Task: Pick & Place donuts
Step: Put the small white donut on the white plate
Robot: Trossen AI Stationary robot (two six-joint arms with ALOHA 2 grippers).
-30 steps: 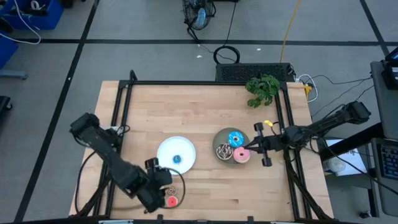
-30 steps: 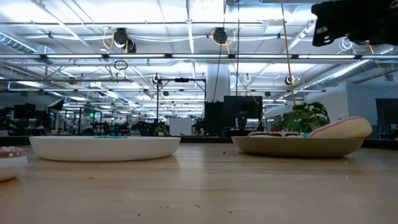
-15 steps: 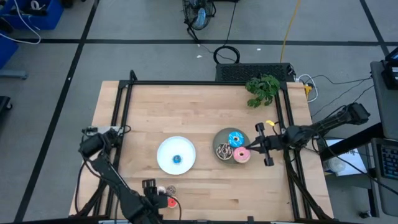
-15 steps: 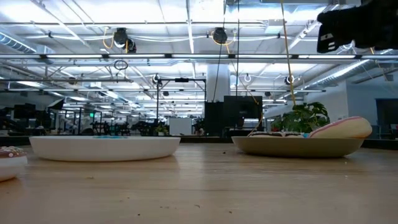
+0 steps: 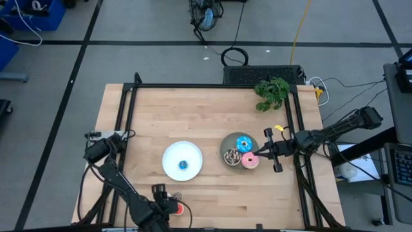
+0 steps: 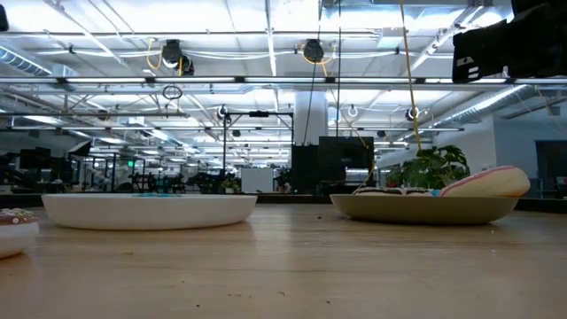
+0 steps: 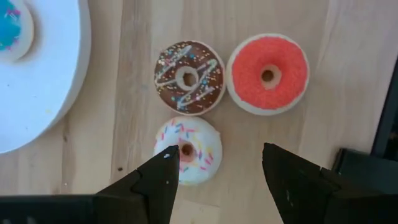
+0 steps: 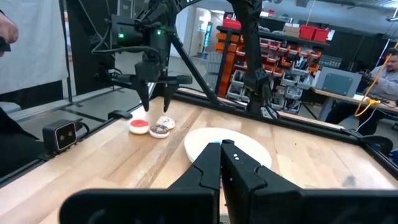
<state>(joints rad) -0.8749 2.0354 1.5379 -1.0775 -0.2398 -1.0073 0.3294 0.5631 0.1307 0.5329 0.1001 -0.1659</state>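
Three tiny donuts lie flat on the wood near the table's near edge: white point(image 7: 186, 151), brown point(image 7: 188, 78) and red point(image 7: 267, 74). My left gripper point(image 7: 217, 163) hangs open above them, pointing down, one finger over the white donut's edge; it touches nothing. A tiny blue donut point(image 5: 183, 164) lies on the white plate point(image 5: 171, 154). The grey-green plate point(image 5: 225, 143) carries the blue donut point(image 5: 243, 143), the brown drizzled donut point(image 5: 230, 156) and the pink donut point(image 5: 250, 161), which leans on the rim point(image 6: 487, 182). My right gripper point(image 5: 255, 154) is shut and hovers above the pink donut.
A green plant point(image 5: 271, 91) lies at the far right corner. A black frame rail point(image 5: 129, 116) runs along the table's sides. Bare wood lies between the plates and the far edge. A person sits in the room beyond the table point(image 8: 388, 68).
My left arm has folded back toward the near left corner, and its gripper has drawn slightly toward the near edge, uncovering the tiny donuts beside the red one. The donuts and plates have stayed put.
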